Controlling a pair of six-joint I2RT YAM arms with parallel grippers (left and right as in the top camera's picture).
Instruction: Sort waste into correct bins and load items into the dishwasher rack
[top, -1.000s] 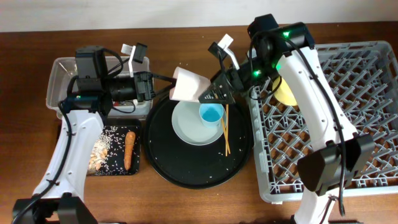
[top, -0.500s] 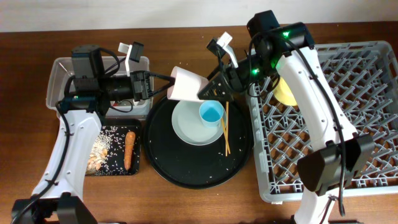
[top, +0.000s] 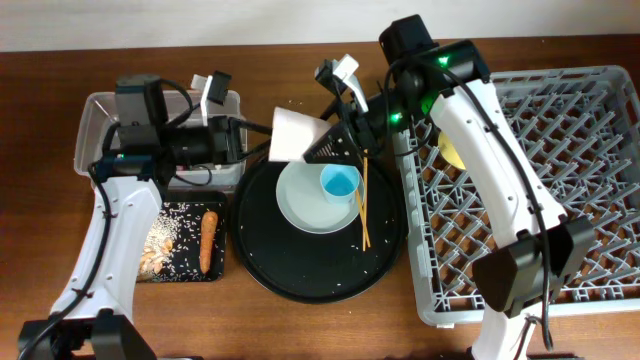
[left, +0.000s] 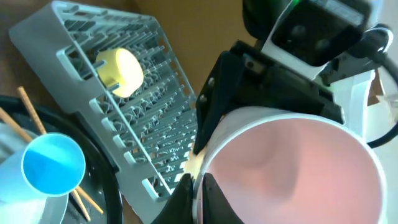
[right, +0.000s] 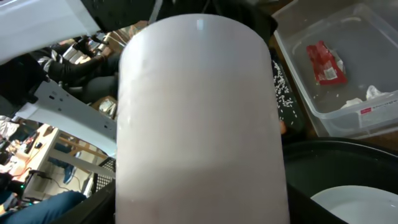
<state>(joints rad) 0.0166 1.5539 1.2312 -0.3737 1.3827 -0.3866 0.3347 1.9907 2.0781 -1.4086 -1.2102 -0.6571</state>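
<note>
The pale pink cup (top: 292, 135) (left: 292, 168) (right: 199, 124) hangs on its side above the far rim of the round black tray, between both arms. My left gripper (top: 262, 128) (left: 200, 180) pinches its rim, one finger inside and one outside. My right gripper (top: 325, 148) (right: 199, 205) has a finger against each side of the cup's body. The light blue cup (top: 340, 183) (left: 53, 163) stands on the pale plate (top: 305, 205), with the chopsticks (top: 363, 205) beside it. In the dishwasher rack (top: 560, 200) (left: 155, 124) lies the yellow bowl (top: 452, 152) (left: 120, 71).
The clear tub (top: 95, 125) (right: 348, 81) at back left holds a red wrapper (right: 326, 63) and white tissue (right: 373, 94). A shallow black tray (top: 185, 270) in front of it holds a carrot (top: 208, 240) and rice scraps (top: 165, 240). Rice grains dot the round black tray (top: 300, 275).
My right gripper has slid left along the pink cup and narrowed onto its body. The cup and my left gripper have shifted slightly left.
</note>
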